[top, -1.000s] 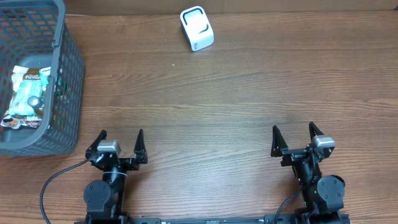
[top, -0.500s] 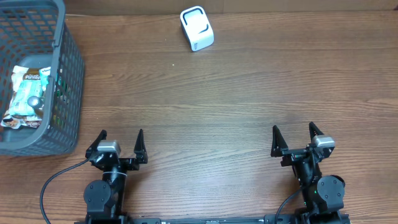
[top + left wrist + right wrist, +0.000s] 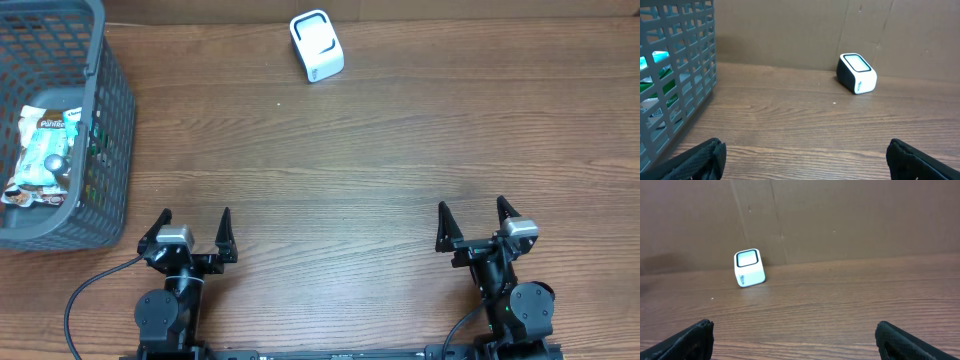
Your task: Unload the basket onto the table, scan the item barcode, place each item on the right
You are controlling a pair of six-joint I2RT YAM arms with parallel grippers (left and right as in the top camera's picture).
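Left pincer [image 3: 196,216] and right pincer [image 3: 471,206] both stand spread, empty; the left should clear the basket [image 3: 115,110] rim; pinch the packet [image 3: 42,155] edgewise.

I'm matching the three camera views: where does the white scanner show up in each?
Overhead: scanner at the top, slightly left of centre.
Left wrist: scanner right of centre, in the upper half.
Right wrist: scanner left of centre, around mid-height.
Shared landmark: a pale speck on the table near the scanner, on the robot's side of it, visible in all three views.
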